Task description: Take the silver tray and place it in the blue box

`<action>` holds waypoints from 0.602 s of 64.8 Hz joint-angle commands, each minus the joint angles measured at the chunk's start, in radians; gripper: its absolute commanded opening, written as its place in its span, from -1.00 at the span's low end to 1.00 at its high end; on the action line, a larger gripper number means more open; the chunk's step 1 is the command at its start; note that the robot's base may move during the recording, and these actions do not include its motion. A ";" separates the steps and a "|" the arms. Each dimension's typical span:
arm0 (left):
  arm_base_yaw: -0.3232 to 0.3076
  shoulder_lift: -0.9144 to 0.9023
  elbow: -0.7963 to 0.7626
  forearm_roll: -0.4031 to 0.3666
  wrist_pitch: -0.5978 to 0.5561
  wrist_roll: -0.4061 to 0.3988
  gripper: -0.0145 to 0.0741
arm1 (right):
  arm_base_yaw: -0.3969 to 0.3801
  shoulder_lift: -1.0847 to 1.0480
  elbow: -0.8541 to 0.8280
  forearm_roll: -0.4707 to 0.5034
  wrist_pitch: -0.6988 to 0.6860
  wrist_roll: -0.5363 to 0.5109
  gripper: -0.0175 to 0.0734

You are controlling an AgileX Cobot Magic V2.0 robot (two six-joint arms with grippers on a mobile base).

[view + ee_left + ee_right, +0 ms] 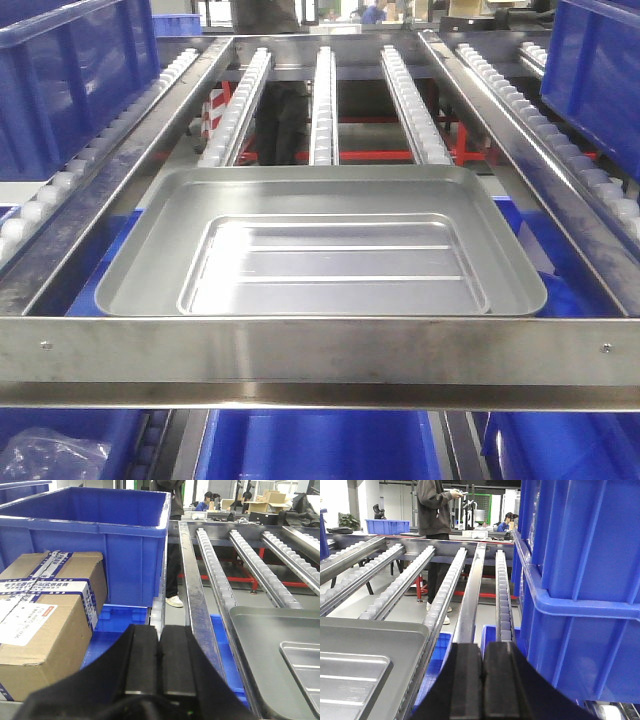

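- Left gripper (pixel 159 665): black pads pressed together, clenched on nothing, low at the left side of the rack, apart from the tray.
- Right gripper (pixel 482 680): pads also pressed flat together, nothing between them, low at the right side of the rack, apart from the tray.
- Neither gripper shows in the front view.
- Silver tray (pixel 320 250): lies flat and open side up on the roller tracks in the middle lane. Its near edge is just behind the front rail (pixel 320 350). Nothing is in it and nothing grips it.
- Tray also seen at the right edge of the left wrist view (pixel 270 645) and at the lower left of the right wrist view (pixel 360 650).
- Tray is not in the blue box.
- Blue box (pixel 100 545): deep, open top, sits on the lane left of the tray, well apart from it; also at upper left in the front view (pixel 70 80).
- Cardboard box (pixel 45 630): taped and labelled, just in front of the blue box.
- Stacked bins (pixel 585 580): blue, ribbed, on the lane right of the tray.
- Roller tracks (pixel 325 100): run back from the tray.
- Lower bins (pixel 320 445): blue, under the rack.
- Person (pixel 432 510): stands behind the rack, head out of frame.
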 commanded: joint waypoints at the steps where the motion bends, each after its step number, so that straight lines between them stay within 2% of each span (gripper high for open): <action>1: 0.000 -0.015 -0.003 -0.003 -0.082 -0.009 -0.89 | -0.005 -0.021 0.002 0.001 -0.090 -0.007 -0.51; 15: 0.000 -0.015 -0.007 -0.001 -0.084 -0.009 -0.89 | -0.005 -0.021 0.001 0.001 -0.106 -0.007 -0.51; 18: 0.000 -0.015 -0.030 -0.029 -0.081 -0.009 -0.89 | -0.005 -0.021 -0.017 0.001 -0.100 -0.007 -0.51; 21: 0.000 -0.013 -0.072 -0.098 -0.052 -0.009 -0.89 | -0.004 -0.017 -0.060 0.000 -0.056 -0.007 -0.51; 24: -0.002 -0.013 -0.145 -0.180 0.049 -0.009 -0.89 | -0.004 -0.001 -0.130 -0.003 0.035 -0.007 -0.51; 26: -0.002 -0.007 -0.198 -0.201 0.136 -0.009 -0.89 | -0.004 0.020 -0.178 -0.004 0.105 -0.007 -0.51; 34: -0.002 0.081 -0.374 -0.224 0.453 -0.004 -0.89 | -0.004 0.165 -0.357 -0.002 0.371 -0.007 -0.51; 39: -0.002 0.183 -0.444 -0.226 0.584 0.073 -0.89 | -0.004 0.301 -0.456 0.007 0.504 -0.007 -0.51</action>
